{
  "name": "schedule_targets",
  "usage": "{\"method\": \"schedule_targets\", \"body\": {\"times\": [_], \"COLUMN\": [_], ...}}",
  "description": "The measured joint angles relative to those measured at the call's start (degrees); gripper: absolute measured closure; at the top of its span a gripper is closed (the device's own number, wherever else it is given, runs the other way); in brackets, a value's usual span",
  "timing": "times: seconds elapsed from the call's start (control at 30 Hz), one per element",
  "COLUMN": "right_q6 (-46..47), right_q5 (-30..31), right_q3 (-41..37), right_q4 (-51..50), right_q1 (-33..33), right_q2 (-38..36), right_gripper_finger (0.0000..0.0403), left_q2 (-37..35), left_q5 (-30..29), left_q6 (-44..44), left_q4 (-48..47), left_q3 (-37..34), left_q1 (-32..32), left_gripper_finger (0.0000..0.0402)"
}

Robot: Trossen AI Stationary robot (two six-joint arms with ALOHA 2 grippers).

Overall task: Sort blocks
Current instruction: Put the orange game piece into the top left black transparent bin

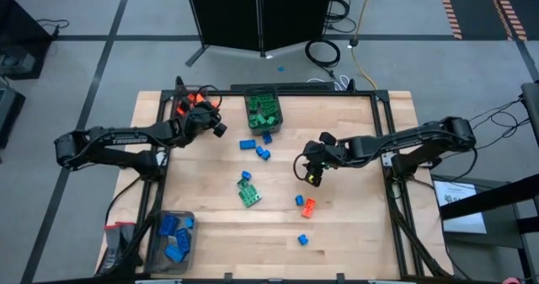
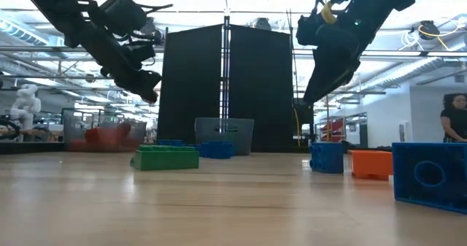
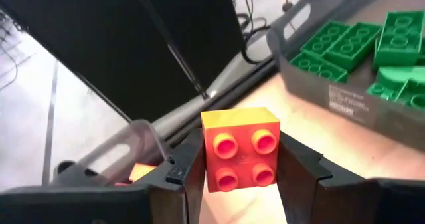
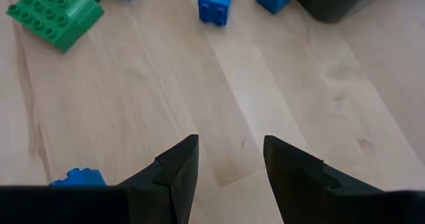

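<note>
An orange brick [image 3: 240,151] sits between the fingers of my left gripper [image 1: 208,118], which is shut on it. The gripper hovers at the table's far left, between the bin with orange bricks [image 1: 190,99] and the bin of green bricks [image 1: 263,109]. My right gripper [image 4: 229,174] stands open over bare wood right of centre [image 1: 313,173], with nothing between its fingers. Loose bricks lie flat on the table: blue ones [image 1: 254,147], a green plate [image 1: 248,193], an orange one [image 1: 307,205] and a blue one [image 1: 303,239]. My left gripper pinches the orange brick by two opposite side walls [image 3: 210,159], one finger on each. The fingers slant a little downward toward the table's far edge. The brick is lifted clear of the table, and its studded face is turned back toward the wrist.
A bin with blue bricks [image 1: 174,238] stands at the near left corner. A black panel [image 2: 226,85] rises behind the far edge. Open wood lies below my right gripper, with a blue brick [image 4: 216,3] and a green brick [image 4: 56,14] farther off. A person [image 2: 454,118] stands beyond the table.
</note>
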Motion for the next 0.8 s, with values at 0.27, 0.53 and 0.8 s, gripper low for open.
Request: {"method": "schedule_targets", "body": {"times": [0.27,0.53,0.8], "right_q6": [0.3,-0.3,-0.5], "right_q5": [0.0,0.0,0.0], "right_q3": [0.0,0.0,0.0], "right_q4": [0.5,0.9,0.9], "right_q1": [0.3,0.3,0.3], "right_q2": [1.3,1.3,1.3], "right_gripper_finger": [0.0238,0.0238,0.0238], "left_q2": [0.0,0.0,0.0], "left_q5": [-2.9,-2.8,-2.7], "left_q6": [-0.4,0.0,0.0], "left_q4": [-1.0,-0.1,0.9], "left_q3": [0.0,0.0,0.0], "left_q1": [0.0,0.0,0.0], "left_gripper_finger": [0.0265,0.0265,0.0265]}}
